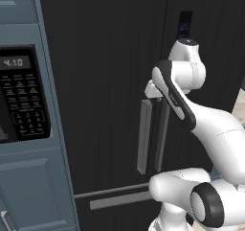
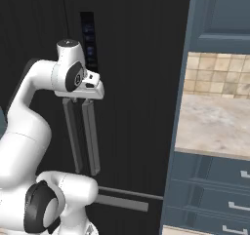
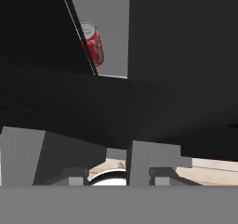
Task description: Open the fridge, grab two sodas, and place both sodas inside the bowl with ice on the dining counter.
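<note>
The gripper [image 2: 83,98] is seen at the top of the fridge [image 1: 105,81] handles [image 2: 82,136] (whether clamped cannot be told). A soda [image 3: 94,44] is glimpsed through a narrow door gap.

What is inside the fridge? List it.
Through the gap between the fridge doors, the hand view shows one red soda against the grey interior. The doors cover everything else inside.
</note>
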